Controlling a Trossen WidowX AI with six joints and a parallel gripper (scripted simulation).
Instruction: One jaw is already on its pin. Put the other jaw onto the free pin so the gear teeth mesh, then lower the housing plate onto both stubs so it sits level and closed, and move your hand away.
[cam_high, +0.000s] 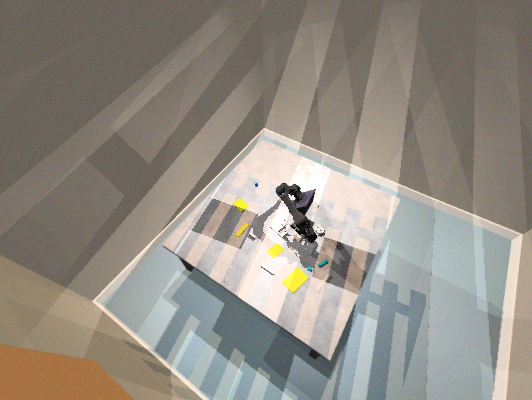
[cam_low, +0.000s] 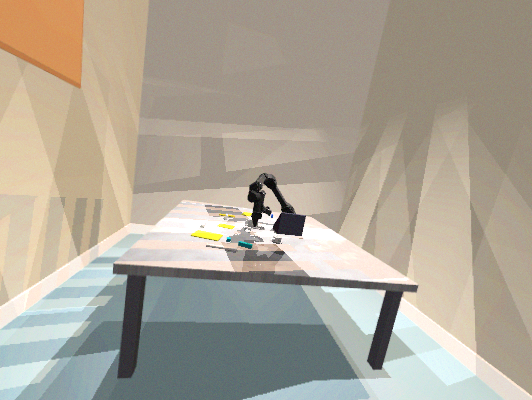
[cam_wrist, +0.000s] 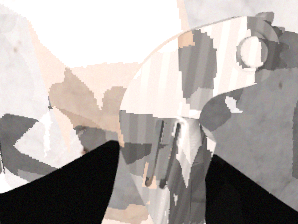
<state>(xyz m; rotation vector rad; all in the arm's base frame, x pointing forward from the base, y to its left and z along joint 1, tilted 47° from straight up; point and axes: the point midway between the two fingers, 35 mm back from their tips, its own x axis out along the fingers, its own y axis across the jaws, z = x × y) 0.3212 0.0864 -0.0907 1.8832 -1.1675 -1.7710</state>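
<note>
A pale, curved jaw (cam_wrist: 156, 85) fills the middle of the wrist view, with a round boss (cam_wrist: 252, 51) and gear teeth (cam_wrist: 266, 20) at its upper right end. My gripper (cam_wrist: 161, 157) (cam_low: 255, 225) is shut on the jaw's narrower lower part, one black finger on each side. Two dark slots show on the jaw between the fingers. Whether the boss sits on a pin cannot be told. In the top view, small pale parts (cam_high: 284, 228) (cam_high: 320, 230) lie on both sides of the gripper, too small to tell apart. The free pin, the stubs and the housing plate cannot be made out.
A dark purple block (cam_high: 305, 201) (cam_low: 292, 224) stands beside the arm. Yellow pads (cam_high: 295, 280) (cam_low: 207, 235), a yellow bar (cam_high: 242, 230), a teal cylinder (cam_high: 323, 263) (cam_low: 245, 245) and a small blue piece (cam_high: 256, 185) lie on the table (cam_high: 240, 277) (cam_low: 165, 257).
</note>
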